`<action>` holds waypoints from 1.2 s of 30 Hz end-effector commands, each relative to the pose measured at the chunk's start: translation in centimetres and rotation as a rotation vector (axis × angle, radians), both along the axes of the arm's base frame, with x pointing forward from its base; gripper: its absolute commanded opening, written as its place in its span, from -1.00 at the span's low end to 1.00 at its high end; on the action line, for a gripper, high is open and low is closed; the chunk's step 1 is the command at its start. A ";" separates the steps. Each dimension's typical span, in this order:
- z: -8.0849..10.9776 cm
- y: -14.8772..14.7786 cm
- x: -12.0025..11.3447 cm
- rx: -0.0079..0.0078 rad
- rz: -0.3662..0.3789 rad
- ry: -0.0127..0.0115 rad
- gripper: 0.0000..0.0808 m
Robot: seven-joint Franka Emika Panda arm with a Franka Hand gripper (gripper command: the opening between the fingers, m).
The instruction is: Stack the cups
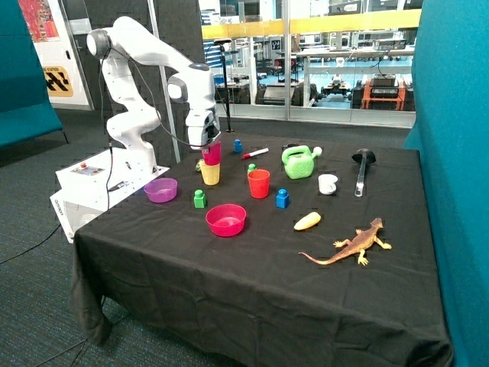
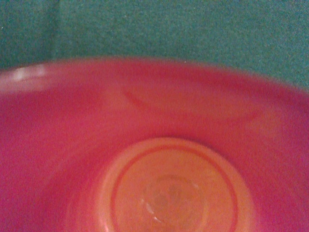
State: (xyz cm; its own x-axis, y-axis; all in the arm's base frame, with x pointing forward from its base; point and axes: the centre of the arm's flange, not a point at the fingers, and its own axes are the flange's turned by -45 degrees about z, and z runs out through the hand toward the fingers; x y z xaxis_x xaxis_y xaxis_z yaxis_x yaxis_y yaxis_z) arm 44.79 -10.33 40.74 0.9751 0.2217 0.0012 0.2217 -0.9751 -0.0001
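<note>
My gripper is shut on the rim of the magenta-pink cup. It holds the cup upright, with its base just inside the mouth of the yellow cup, which stands on the black tablecloth. The wrist view looks straight down into the magenta-pink cup, which fills nearly the whole picture. The red-orange cup stands upright by itself a little to the side of the yellow cup, toward the green watering can.
A purple bowl, a green block and a pink bowl lie in front of the cups. Blue blocks, a green watering can, a white mug, a marker, a black ladle, a banana-like toy and a toy lizard lie around.
</note>
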 end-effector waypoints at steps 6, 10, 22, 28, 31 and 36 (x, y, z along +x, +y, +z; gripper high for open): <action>0.2 0.3 -0.3 -0.0004 -0.007 0.0012 -1.00; 0.4 0.3 -0.4 -0.0004 -0.010 0.0012 -1.00; 1.2 0.1 -1.0 -0.0004 -0.026 0.0012 -1.00; 0.5 0.0 -1.5 -0.0004 -0.036 0.0012 -1.00; 0.1 0.0 -1.8 -0.0004 -0.041 0.0012 -1.00; -0.9 0.2 -2.4 -0.0004 -0.031 0.0012 -1.00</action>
State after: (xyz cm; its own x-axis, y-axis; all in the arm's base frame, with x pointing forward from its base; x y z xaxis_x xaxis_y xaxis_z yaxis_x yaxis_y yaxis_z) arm 43.38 -10.23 41.03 0.9810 0.1939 -0.0087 0.1939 -0.9810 -0.0061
